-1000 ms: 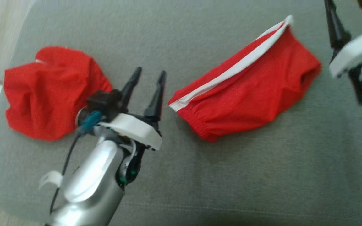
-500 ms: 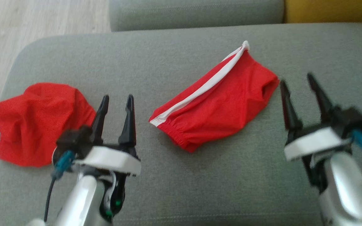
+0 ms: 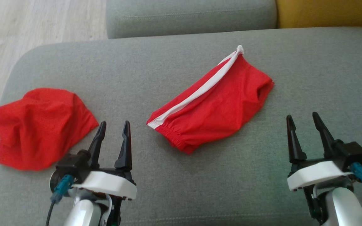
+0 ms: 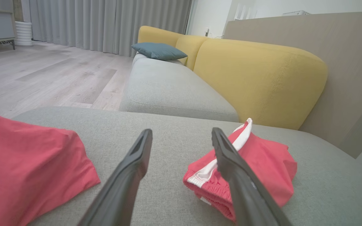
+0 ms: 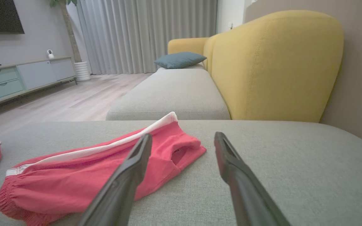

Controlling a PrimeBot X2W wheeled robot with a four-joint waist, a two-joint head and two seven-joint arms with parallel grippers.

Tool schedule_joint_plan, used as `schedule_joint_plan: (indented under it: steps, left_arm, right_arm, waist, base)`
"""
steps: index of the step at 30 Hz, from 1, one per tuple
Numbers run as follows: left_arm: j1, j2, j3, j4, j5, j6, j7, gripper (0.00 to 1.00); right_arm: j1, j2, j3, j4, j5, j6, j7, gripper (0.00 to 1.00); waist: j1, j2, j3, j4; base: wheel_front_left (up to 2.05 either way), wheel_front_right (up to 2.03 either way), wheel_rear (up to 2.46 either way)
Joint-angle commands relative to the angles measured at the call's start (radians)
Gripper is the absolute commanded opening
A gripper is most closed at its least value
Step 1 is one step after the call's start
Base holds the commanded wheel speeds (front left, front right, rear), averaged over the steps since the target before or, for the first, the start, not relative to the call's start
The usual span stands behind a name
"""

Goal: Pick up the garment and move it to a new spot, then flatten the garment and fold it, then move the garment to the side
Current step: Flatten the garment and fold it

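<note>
Although the head camera has shifted over the last half second, both grippers now sit nearer the view's bottom edge. The left gripper [image 3: 115, 123] and right gripper [image 3: 302, 115], fingers apart and empty, flank the red garment [image 3: 212, 103], which lies rumpled mid-seat on the grey sofa cushion [image 3: 174, 188]. A second red cloth [image 3: 39, 125] lies to its left. In the left wrist view, the spread fingers point at the garment, ahead to the right. In the right wrist view, the parted fingers hover beside it, apart from the fabric.

Head view down onto grey cushion [image 3: 200, 188]; wrist views low along it, toward yellow backrest [image 4: 262, 81].
</note>
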Motion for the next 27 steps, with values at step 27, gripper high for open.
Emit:
schedule_joint_plan:
  steps: [27]
  left_arm:
    - [-0.137, -0.004, -0.033, -0.012, -0.015, -0.021, -0.012, 1.00]
  right_arm:
    - [-0.505, 0.003, -0.351, 0.483, 0.335, 0.007, 0.297, 1.00]
  waist:
    - [0.0000, -0.0001, 0.157, 0.244]
  base:
    - [0.00, 0.00, 0.00]
